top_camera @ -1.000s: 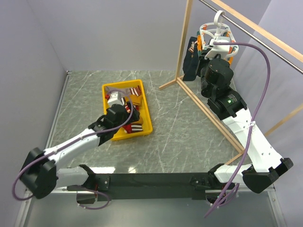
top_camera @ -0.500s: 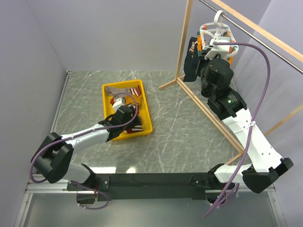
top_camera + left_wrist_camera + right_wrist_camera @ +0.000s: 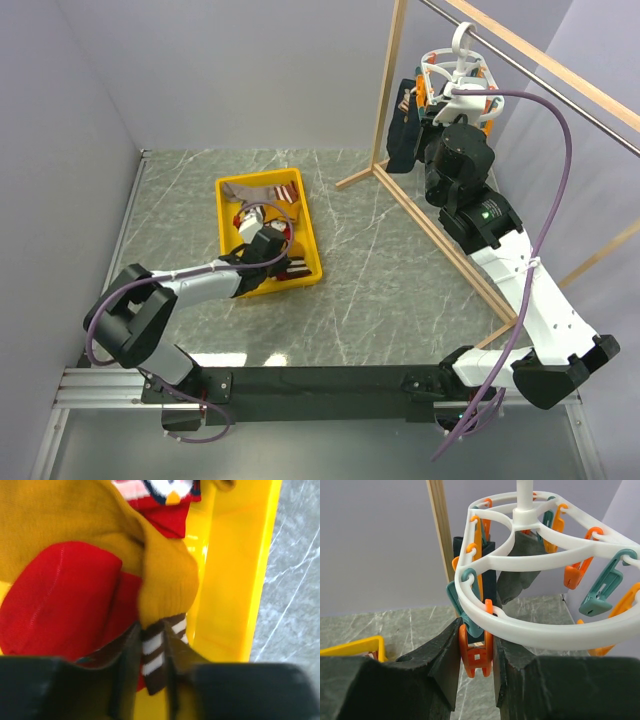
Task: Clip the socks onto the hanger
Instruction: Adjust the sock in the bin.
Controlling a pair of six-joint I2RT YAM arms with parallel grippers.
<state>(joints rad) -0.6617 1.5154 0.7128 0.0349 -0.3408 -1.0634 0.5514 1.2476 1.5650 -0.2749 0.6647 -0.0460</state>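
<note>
In the left wrist view my left gripper (image 3: 152,640) is shut on the brown-and-white striped cuff of a mustard sock (image 3: 165,575). This sock lies in the yellow tray (image 3: 235,580) over a red sock (image 3: 60,595). From above, the left gripper (image 3: 275,255) is down inside the tray (image 3: 311,235). My right gripper (image 3: 476,652) is shut on an orange clip (image 3: 468,650) dangling from the white hanger (image 3: 545,630). The hanger (image 3: 455,75) hangs on the metal rod, with the right gripper (image 3: 440,105) just under it. A dark sock (image 3: 403,140) hangs clipped at its left side.
A wooden frame (image 3: 392,90) holds the rod, and its post (image 3: 442,535) stands just left of the hanger. Its base rails run along the marble tabletop on the right. More orange and teal clips (image 3: 600,587) hang round the ring. Grey walls enclose the table.
My left arm has dropped lower into the tray and its jaws have closed from wide open onto the sock's cuff. The right arm has not moved.
</note>
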